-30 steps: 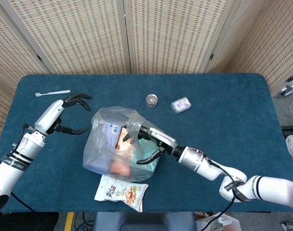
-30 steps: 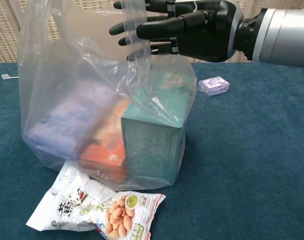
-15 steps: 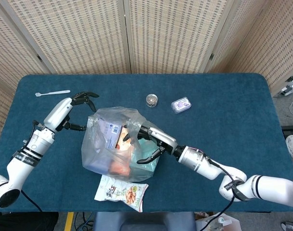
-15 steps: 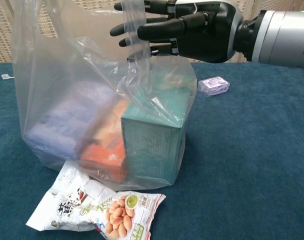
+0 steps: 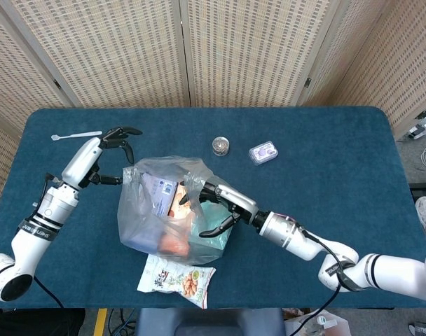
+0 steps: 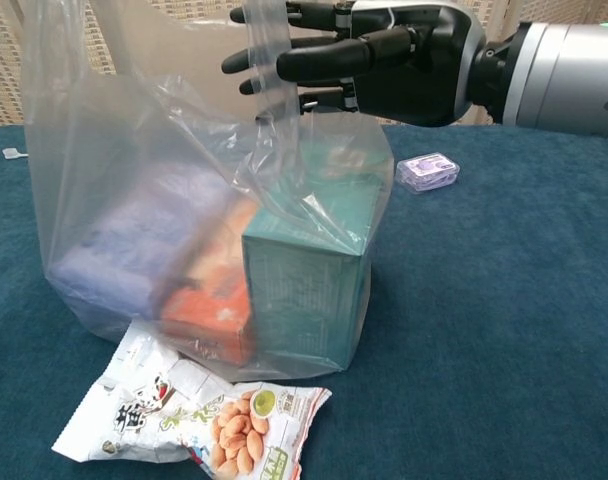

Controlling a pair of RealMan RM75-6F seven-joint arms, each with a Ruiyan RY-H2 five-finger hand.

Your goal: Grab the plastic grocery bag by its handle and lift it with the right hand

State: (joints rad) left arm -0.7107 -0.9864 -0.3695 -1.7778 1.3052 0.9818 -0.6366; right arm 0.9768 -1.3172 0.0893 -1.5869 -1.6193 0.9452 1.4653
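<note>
1. We see our right hand (image 6: 384, 60) at the top middle of the chest view, dark fingers (image 6: 314, 62) stretched out level and pointing toward the left edge of the frame. A strip of clear plastic, the handle (image 6: 274, 60), runs up across those fingers. We cannot tell whether the hand has closed on it or is merely touching it.
2. In the head view the same right hand (image 5: 216, 203) sits at the frame's centre, over the right side of the bag's mouth, with the silver forearm running off to the lower right.
3. The plastic grocery bag (image 6: 164, 200) stands on the blue counter (image 6: 504, 330) and fills the left and middle of the chest view. Through the clear film we see a teal box (image 6: 304, 290) at the right, an orange pack (image 6: 209, 320) beside it and a pale purple pack (image 6: 124, 240) at the left.
4. A snack packet (image 6: 184, 420) printed with nuts lies flat at the lower left of the chest view, touching the bag's bottom edge.
5. Our left hand (image 5: 115, 143) hovers at the upper left of the head view, just beside the bag's left edge, fingers apart and holding nothing.
6. Further out, a white spoon (image 5: 76, 135) lies near the counter's upper left corner. A small round jar (image 5: 221, 145) and a small purple case (image 5: 263, 152) sit above the bag, well apart from it.
</note>
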